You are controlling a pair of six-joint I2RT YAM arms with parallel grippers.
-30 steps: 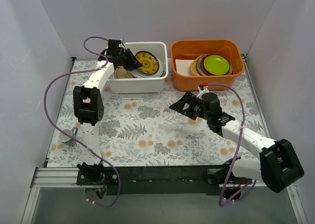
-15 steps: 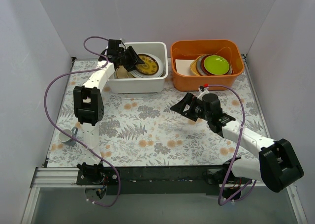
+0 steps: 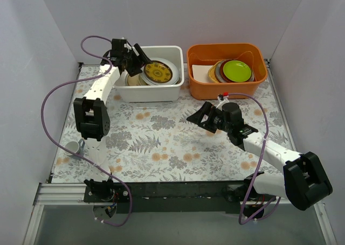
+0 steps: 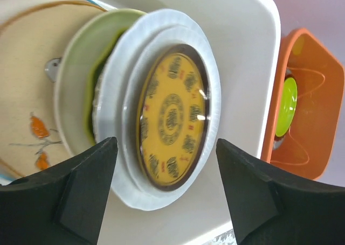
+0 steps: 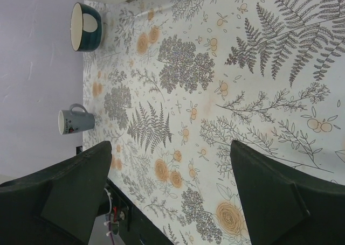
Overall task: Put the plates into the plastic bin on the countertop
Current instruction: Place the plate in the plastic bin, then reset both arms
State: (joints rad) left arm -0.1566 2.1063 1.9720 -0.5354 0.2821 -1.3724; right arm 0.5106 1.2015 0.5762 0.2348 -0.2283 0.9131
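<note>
The white plastic bin [image 3: 149,92] stands at the back left of the fern-print countertop [image 3: 161,142]. Inside it, plates lean in a stack. The small dark-yellow patterned plate [image 3: 157,71] [image 4: 172,118] rests on a white plate [image 4: 129,169]. Behind them are a green-rimmed plate [image 4: 75,94] and a beige bird-and-branch plate [image 4: 27,94]. My left gripper [image 3: 133,60] [image 4: 164,142] hangs open over the bin's left end, its fingers apart from the yellow plate and holding nothing. My right gripper [image 3: 200,116] [image 5: 171,145] hovers open and empty above the middle of the countertop.
An orange tub [image 3: 226,89] [image 4: 312,94] to the right of the bin holds a stack topped by a lime-green plate [image 3: 236,70]. A grey mug [image 3: 71,148] [image 5: 75,120] stands near the left edge of the cloth. A teal bowl [image 5: 86,20] sits farther back by the left wall.
My left gripper has opened and let go of the dark-yellow plate, which now rests on the stack in the bin. The gripper has drawn back to the left. The right arm has barely moved.
</note>
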